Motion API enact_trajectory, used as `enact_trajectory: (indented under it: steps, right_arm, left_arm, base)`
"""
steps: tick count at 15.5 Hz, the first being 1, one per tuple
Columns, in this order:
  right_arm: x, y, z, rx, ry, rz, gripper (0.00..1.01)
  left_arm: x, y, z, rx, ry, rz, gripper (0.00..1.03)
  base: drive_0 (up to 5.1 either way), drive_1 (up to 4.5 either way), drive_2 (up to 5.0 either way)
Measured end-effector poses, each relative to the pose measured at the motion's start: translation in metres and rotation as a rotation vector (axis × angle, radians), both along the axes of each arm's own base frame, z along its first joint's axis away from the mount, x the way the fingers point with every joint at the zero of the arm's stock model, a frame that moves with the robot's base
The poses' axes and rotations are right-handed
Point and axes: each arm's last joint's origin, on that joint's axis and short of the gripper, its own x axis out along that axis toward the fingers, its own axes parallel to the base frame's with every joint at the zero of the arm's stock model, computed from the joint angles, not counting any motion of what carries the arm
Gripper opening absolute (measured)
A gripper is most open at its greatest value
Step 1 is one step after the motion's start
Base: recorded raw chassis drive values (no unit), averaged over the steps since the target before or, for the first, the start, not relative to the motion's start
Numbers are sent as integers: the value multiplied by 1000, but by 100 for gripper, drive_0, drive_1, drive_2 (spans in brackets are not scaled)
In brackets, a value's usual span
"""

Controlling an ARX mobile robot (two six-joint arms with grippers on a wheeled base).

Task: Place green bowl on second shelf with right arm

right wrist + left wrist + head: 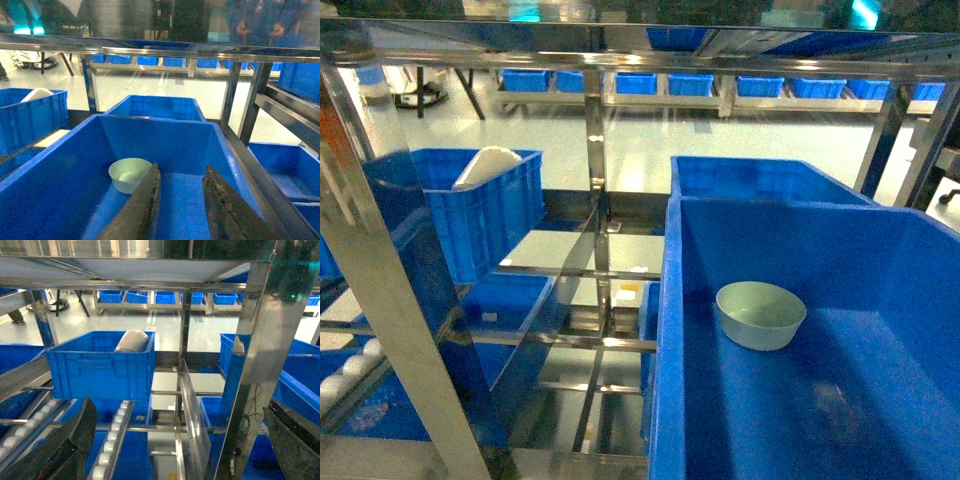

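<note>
The right gripper hangs a little open and holds nothing, near the green bowl in a blue crate. The left gripper is wide open, holding nothing.

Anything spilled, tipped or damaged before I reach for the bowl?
Nothing alarming. The green bowl sits upright and empty in its blue crate. Only oddity: a white domed object leans tilted in the left crate.

The green bowl sits in the near crate; another crate stands behind.

Left pincer with dark, speckled, wedge-shaped fingers, right pincer with long tapering fingers, seemingly grey-brown and worn
</note>
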Motion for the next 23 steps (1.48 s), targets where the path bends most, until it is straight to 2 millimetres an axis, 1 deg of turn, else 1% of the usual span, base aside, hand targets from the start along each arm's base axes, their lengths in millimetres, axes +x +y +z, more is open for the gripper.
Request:
enact_trajectory:
  steps: [1, 2, 3, 4, 5, 13, 14, 16, 17, 19, 21, 22, 23]
  right_arm:
    - [-1, -7, 1, 0, -11, -46, 11]
    - [-2, -6, 1, -4, -8, -32, 1]
    - [-3, -5, 0, -3, 3, -18, 2]
    - [-8, -5, -6, -4, 46, -15, 2]
    - [-13, -5, -2, -3, -5, -18, 2]
    - [-13, -5, -3, -3, 3, -18, 2]
    - [-13, -5, -3, -4, 3, -18, 7]
    - [-13, -5, -3, -4, 3, -18, 25]
    - [-13, -5, -3, -4, 3, -18, 36]
    - [-13, -5, -3, -3, 3, -18, 66]
    - [-13, -5, -3, -4, 3, -18, 89]
    - [-13, -5, -3, -3, 3, -18, 98]
    - [-13, -5, -3, -3, 3, -18, 99]
  left_arm:
    - [0, 0, 0, 0, 0, 0, 98]
    - [0, 0, 0, 0, 0, -1, 98]
    - [0, 0, 0, 0, 0, -1, 98]
    - [0, 0, 0, 0, 0, -1, 98]
    - [0, 0, 0, 0, 2, 0, 98]
    - [0, 0, 0, 0, 0, -1, 98]
    - [0, 0, 0, 0, 0, -1, 98]
    - [0, 0, 0, 0, 0, -1, 98]
    - [0, 0, 0, 0, 0, -1, 98]
    - [0, 0, 0, 0, 0, 0, 98]
    - [0, 0, 0, 0, 0, -1, 98]
    - [0, 0, 0, 0, 0, 0, 98]
    - [0, 0, 0, 0, 0, -1, 98]
  base:
    - [0, 0, 0]
    - [0, 0, 0]
    - [0, 0, 0]
    - [0, 0, 0]
    - [0, 0, 0]
    - [0, 0, 0]
    - [0, 0, 0]
    - [0, 0, 0]
    - [0, 0, 0]
    - [0, 0, 0]
    - [0, 0, 0]
    - [0, 0, 0]
    - [0, 0, 0]
